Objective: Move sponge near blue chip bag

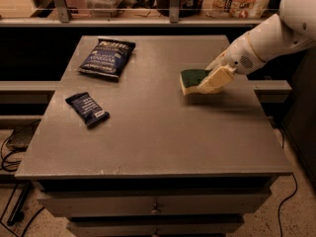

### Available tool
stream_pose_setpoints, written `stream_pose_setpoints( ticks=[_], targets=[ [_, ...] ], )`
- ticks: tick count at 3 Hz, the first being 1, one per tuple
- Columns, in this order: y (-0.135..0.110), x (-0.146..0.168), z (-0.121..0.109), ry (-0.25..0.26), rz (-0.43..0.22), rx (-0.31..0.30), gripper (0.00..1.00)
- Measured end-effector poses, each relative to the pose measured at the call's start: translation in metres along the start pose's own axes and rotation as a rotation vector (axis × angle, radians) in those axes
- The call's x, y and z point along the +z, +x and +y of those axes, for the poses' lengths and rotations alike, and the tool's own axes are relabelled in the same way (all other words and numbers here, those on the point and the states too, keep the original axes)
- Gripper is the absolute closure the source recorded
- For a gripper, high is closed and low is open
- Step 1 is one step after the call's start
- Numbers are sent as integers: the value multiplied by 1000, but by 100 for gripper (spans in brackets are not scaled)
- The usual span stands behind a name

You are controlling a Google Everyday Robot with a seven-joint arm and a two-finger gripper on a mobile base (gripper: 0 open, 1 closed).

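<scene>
**Sponge held at the right side of the surface, chip bag far left**

The gripper is over the right half of the grey surface, a little toward the far edge. Its pale fingers are clamped on the sponge, gripping its right end. The sponge's dark green top faces up and toward the left, with a strip of pale yellow foam showing along its near edge. It sits tilted rather than flat, and a soft shadow lies on the surface below and to the right of it. Whether its lower edge touches the surface cannot be told.

The white arm reaches in from the upper right corner and slopes down to the left toward the gripper.

The blue chip bag lies flat near the far left corner of the surface, white lettering up, its length running from far to near. It is well apart from the sponge, with bare surface between the two.

A smaller dark blue snack packet lies on the left side, nearer than the chip bag and turned at an angle. It touches neither the bag nor the sponge.

Below the near edge of the surface is a drawer front with a small knob. Dark cables lie on the floor at the left.
</scene>
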State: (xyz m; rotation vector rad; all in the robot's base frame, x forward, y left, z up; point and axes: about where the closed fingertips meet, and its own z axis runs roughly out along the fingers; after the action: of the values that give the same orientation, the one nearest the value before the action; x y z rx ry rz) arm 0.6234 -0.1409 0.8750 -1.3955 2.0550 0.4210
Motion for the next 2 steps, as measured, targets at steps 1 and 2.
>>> stream_pose_setpoints(
  ticks=[1, 2],
  targets=[
    [0, 0, 0, 0, 0, 0, 100],
    [-11, 18, -6, -5, -57, 47, 100]
  ],
)
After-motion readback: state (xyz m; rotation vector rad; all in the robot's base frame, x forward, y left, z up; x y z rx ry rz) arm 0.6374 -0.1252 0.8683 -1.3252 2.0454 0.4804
